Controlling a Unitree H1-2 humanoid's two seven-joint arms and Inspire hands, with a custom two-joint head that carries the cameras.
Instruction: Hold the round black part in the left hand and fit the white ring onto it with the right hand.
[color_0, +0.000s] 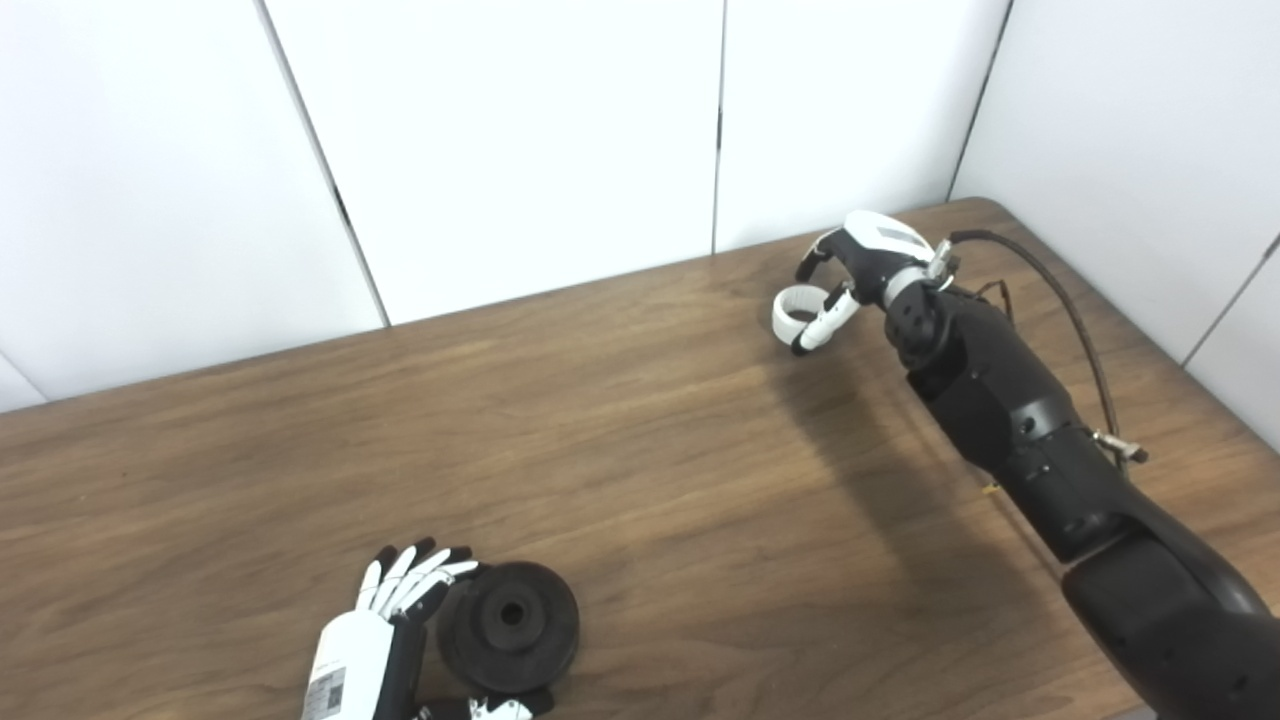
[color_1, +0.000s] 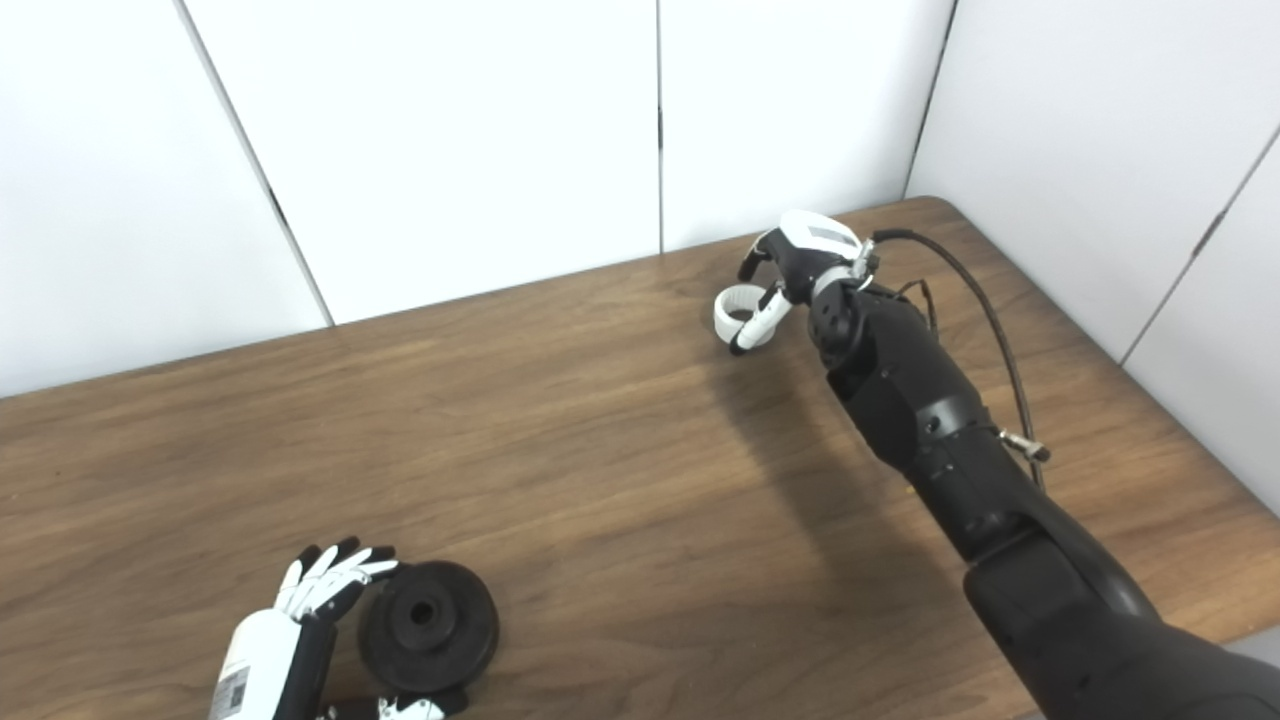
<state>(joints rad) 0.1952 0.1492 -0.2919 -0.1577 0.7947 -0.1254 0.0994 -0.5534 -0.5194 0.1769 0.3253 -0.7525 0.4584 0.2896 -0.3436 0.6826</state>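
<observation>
Your round black part (color_0: 510, 625) sits at the near-left of the wooden table (color_0: 650, 480), tilted so its face and center hole look up toward the cameras, w/ a raised hub around the hole and a thicker outer rim. Your left hand (color_0: 395, 620) is cupped on it: fingers (color_0: 410, 575) straight and together, lying along the part's left and upper-left edge, thumb (color_0: 495, 708) reaching in under the bottom edge. The part is bracketed between fingers and thumb, touching both as far as you can see; whether it is lifted off the wood or resting on it, you cannot tell.

The white ring (color_0: 797, 312) is well apart from the black part, at the far-right of the table near the back edge. Your right hand (color_0: 855, 270) is on it: a white thumb lies across the ring's right side, curled fingers come over from behind, so the ring is pinched between them. Its opening faces roughly up and toward you. Whether it is clear of the tabletop is hard to judge.

Your right forearm (color_0: 1010, 410), black, runs diagonally from the bottom-right corner up to the hand, w/ a dark cable (color_0: 1075, 320) looping alongside it. The arm throws a broad shadow on the wood to its left. White wall panels (color_0: 500, 140) close the scene behind the table.
</observation>
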